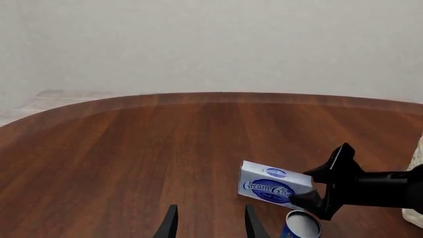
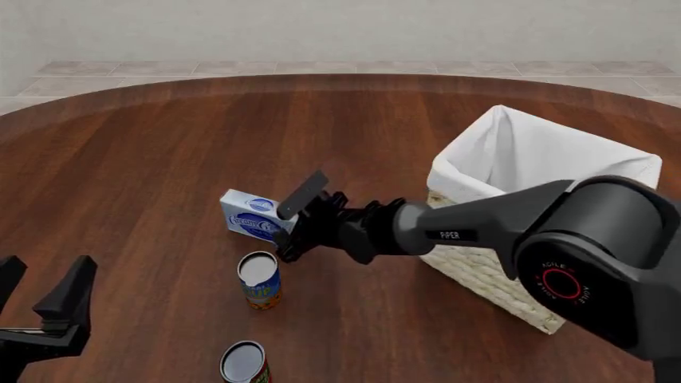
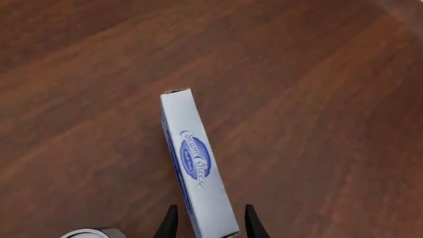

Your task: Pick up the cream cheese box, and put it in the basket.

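Note:
The cream cheese box, pale blue-white with a blue oval logo, stands on its long edge on the wooden table. My right gripper reaches in from the right and is open, its two fingers straddling the box's near end. In the right wrist view the box runs between the fingertips with a small gap on each side. The left wrist view shows the box with the right gripper at its end. My left gripper hovers open and empty at the front left. The basket, wicker with a white liner, stands at the right.
Two upright cans stand in front of the box: one just below the right gripper, another near the front edge. The nearer can also shows in the left wrist view. The round table's far edge curves across the back.

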Controlling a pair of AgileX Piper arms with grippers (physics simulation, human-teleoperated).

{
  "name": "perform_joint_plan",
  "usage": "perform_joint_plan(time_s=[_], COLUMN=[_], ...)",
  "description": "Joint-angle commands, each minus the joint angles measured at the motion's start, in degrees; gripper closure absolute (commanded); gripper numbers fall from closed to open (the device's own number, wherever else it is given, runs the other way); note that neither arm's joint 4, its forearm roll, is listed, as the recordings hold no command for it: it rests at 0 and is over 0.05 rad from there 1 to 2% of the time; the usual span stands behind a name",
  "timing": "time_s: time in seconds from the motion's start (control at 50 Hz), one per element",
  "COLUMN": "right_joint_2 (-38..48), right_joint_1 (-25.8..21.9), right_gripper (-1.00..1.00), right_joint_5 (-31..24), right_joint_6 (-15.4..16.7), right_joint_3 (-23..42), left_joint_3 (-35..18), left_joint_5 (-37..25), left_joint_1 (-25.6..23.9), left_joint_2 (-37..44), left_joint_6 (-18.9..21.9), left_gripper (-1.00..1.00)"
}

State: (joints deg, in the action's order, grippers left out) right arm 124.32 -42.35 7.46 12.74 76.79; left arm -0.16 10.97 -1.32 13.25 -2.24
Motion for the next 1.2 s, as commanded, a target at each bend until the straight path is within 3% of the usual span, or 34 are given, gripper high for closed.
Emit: perform_joint_plan(time_s=[0.02,0.16,0.18,1.2], right_joint_2=[1.89,1.75,1.62,-8.23], right_joint_1=[0.33,-0.11,-0.03,-0.58], right_gripper=[-1.0,-1.0,1.0,1.0], right_joint_5=[-0.69,-0.51,-0.45,-0.38], right_joint_6=[-0.03,-0.43,-0.33,1.33], right_joint_3=[1.44,0.98,0.92,-3.96], left_joint_3=[0.01,0.01,0.01,-0.03], left_joint_5=[-0.16,0.14,0.15,0.25], left_joint_1=[0.08,0.07,0.07,-0.13], left_joint_2=[-0.25,0.01,0.02,0.13], left_joint_6=[-0.06,0.05,0.07,0.35], left_gripper=[-1.0,-1.0,-1.0,-1.0])
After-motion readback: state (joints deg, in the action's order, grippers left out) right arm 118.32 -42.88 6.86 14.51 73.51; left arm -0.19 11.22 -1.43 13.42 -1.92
